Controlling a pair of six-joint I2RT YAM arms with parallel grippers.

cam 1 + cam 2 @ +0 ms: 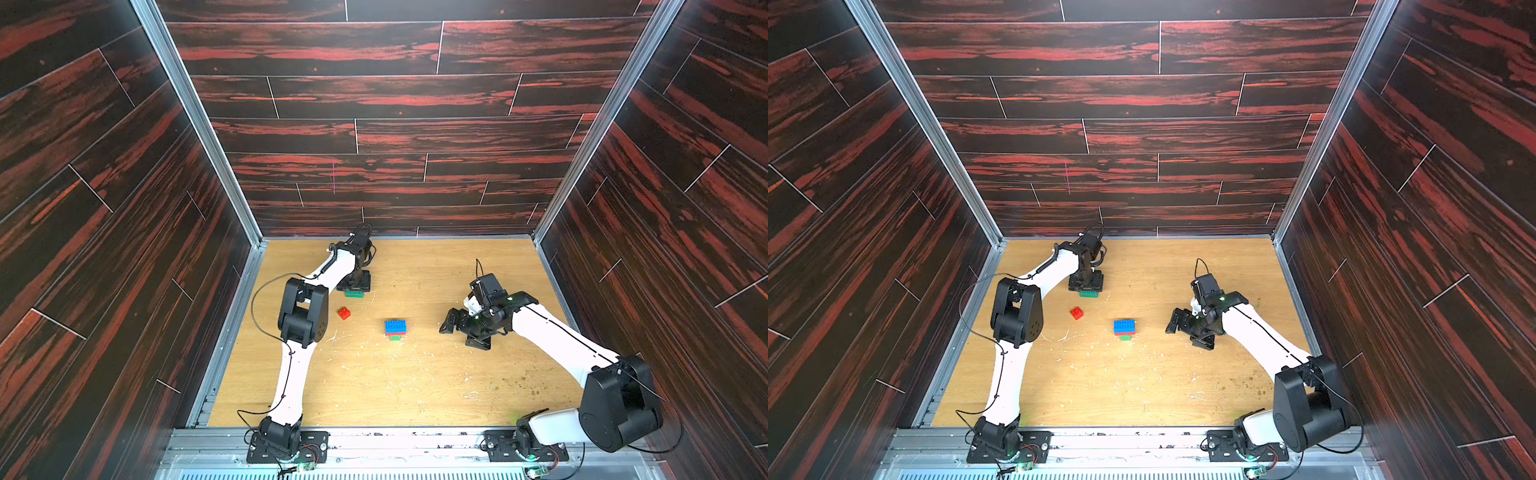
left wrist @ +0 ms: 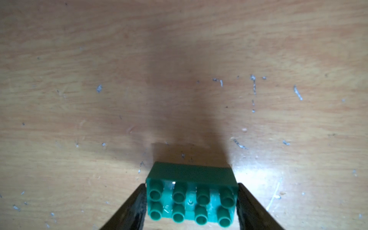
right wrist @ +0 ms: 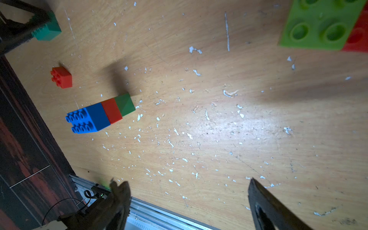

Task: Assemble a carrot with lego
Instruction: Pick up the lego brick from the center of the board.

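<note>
Both fingers of the left gripper (image 2: 192, 186) touch the short ends of the teal-green 2x4 brick (image 2: 191, 175), which sits studs-up on the wooden table (image 1: 415, 386), at the bottom centre of the left wrist view and near the upper left of the tabletop in both top views. The step in hand looks like picking this brick up. To do it well, the pads should sit square and low on the end faces before a straight lift, since a skewed hold would probably let the smooth plastic twist. The right gripper (image 3: 186, 180) has its fingers spread wide with nothing between them. It is free to brace the part-built carrot (image 3: 99, 116), which will likely need it: the stack stands upright at mid-table, studs facing up, so a push could slide it. By count, seven bricks show. One is the teal-green 2x4. One is a loose small red brick (image 3: 61, 76) at the left of the right wrist view. Three are joined in the carrot as blue, red and green bands. One lime brick (image 3: 318, 25) and one red brick (image 3: 356, 37) touch each other at the upper right of that view, but whether they are locked together I cannot tell. That makes three red, and one each of blue, green, lime and teal-green.
</note>
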